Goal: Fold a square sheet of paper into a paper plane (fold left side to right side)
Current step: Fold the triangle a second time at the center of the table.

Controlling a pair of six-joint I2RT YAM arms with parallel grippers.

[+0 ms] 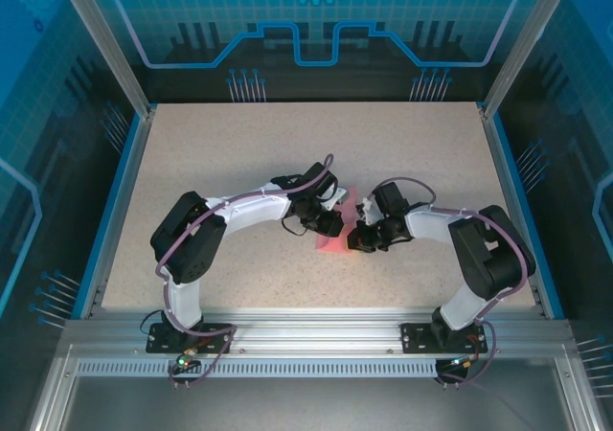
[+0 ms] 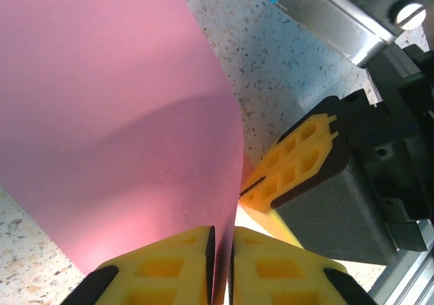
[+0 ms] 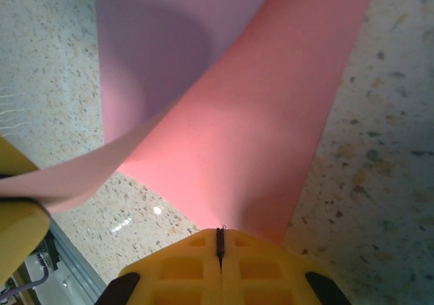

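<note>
Both arms bend inward from their near-edge bases, wrists meeting mid-table. There the left gripper (image 2: 220,264) is opening around the thin salmon-pink square sheet of paper (image 2: 115,115). The right gripper (image 3: 219,247) is shut at the sheet's edge. The sheet curls up off the speckled beige table (image 1: 239,153).

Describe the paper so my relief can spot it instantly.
Find the speckled table, then its middle, where the left gripper and right gripper meet. The square sheet of paper bows between them. It is the only salmon-pink thing.

Salmon-pink sheet of paper (image 2: 102,115), yellow jaws, beige speckled table (image 1: 239,153)
</note>
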